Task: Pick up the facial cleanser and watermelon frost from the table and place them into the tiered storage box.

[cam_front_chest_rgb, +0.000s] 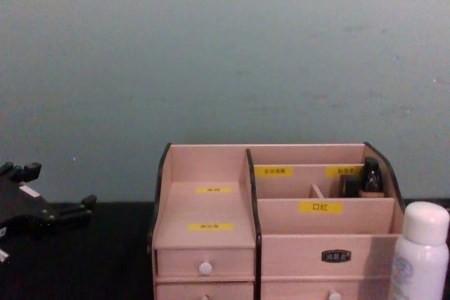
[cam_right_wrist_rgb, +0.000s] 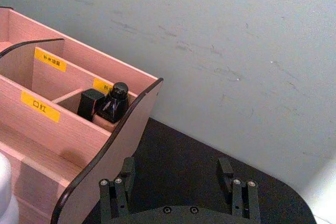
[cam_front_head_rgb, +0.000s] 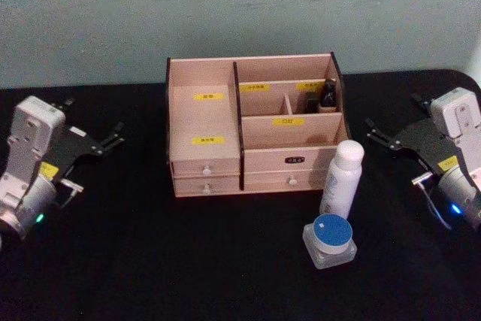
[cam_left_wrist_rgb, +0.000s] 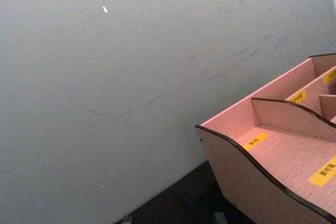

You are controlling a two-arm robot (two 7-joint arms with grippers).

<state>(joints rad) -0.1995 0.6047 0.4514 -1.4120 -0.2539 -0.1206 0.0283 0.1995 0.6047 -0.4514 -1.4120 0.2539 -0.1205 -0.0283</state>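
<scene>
— Left end effector (cam_front_head_rgb: 116, 134): where is it, and is it holding anything?
— It is at the far left over the black desk (cam_front_head_rgb: 150, 261), fingers apart and empty, well apart from the wooden storage box (cam_front_head_rgb: 263, 157).
— And the box?
— It stands mid-desk. A small dark bottle (cam_front_head_rgb: 329, 94) stands in its rear right compartment.
— What lies further right?
— A white bottle (cam_front_head_rgb: 342, 178) stands upright just before the box's right front corner. A blue-lidded jar (cam_front_head_rgb: 329, 240) sits near it, closer to the robot. The right end effector (cam_front_head_rgb: 373, 133) hovers at the far right, fingers wide apart and empty.
</scene>
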